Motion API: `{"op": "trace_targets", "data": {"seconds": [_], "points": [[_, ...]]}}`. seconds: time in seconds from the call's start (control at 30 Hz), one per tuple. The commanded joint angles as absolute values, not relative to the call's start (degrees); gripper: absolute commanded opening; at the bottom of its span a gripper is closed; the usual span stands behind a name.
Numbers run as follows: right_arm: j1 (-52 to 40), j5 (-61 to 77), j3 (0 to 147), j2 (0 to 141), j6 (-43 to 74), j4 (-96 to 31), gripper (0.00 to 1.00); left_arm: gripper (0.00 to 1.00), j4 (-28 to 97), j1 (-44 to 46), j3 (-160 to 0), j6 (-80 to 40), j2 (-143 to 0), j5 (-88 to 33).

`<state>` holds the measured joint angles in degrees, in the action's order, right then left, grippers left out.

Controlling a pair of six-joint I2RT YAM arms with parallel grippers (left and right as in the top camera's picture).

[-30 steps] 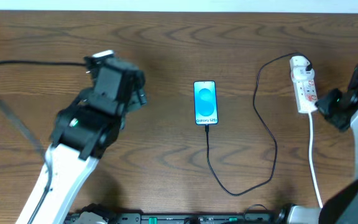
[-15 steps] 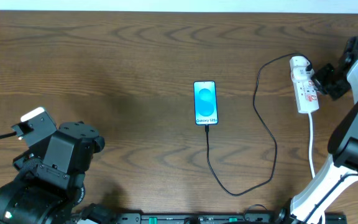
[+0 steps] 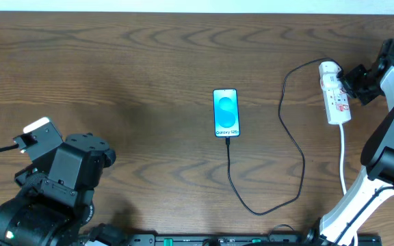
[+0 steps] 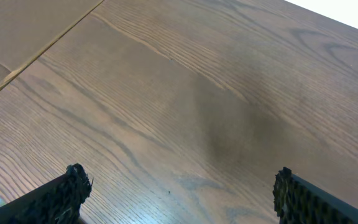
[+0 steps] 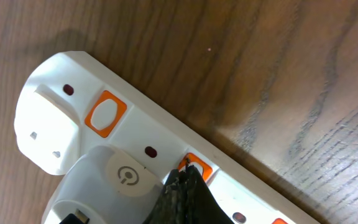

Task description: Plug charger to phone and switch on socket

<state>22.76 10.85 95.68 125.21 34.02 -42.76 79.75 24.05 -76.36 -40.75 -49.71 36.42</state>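
A: From overhead, where are we finding the socket?

B: We are seeing it lying lengthwise near the right edge of the table, with its thick white cord trailing toward the near edge. The phone is lying face up well to the left of the socket, its blue screen glowing.

A: And the charger?

B: Its black cable is running from the adapter at the socket's far end. It is looping down between socket and phone and meeting the phone's near edge. The right gripper is sitting just right of the socket's far half. The left arm is resting far left of the socket, beyond the phone.

A: What are we getting from the left wrist?

B: We are seeing wood grain. The left gripper is standing spread wide, its fingers in opposite bottom corners, gripping nothing.

A: And the right wrist?

B: We are looking onto the socket's rounded end. The right gripper's fingers are pressed together with nothing between them. Their dark tip is lying over the second orange switch from that end. The first orange switch is showing uncovered. Whether the tip is pressing down, we cannot tell.
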Motion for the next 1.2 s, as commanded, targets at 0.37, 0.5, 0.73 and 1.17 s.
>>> {"op": "trace_targets", "data": {"seconds": [0.37,0.5,0.73,1.17], "points": [[20.4,15.77,96.64,130.06,36.23,-46.0,0.01,0.97,80.12,23.86,-76.12,-41.69,-49.78,38.15],[18.28,15.79,96.64,131.09,35.42,-46.41,0.01,0.96,80.12,23.86,-76.12,-41.69,-49.76,38.15],[17.23,14.5,96.64,131.17,34.24,-44.51,0.01,0.97,80.12,23.86,-76.12,-41.67,-49.76,38.15],[17.34,24.77,96.64,140.35,30.22,-47.27,0.01,0.97,80.12,23.86,-76.12,-41.67,-49.76,38.15]]}}
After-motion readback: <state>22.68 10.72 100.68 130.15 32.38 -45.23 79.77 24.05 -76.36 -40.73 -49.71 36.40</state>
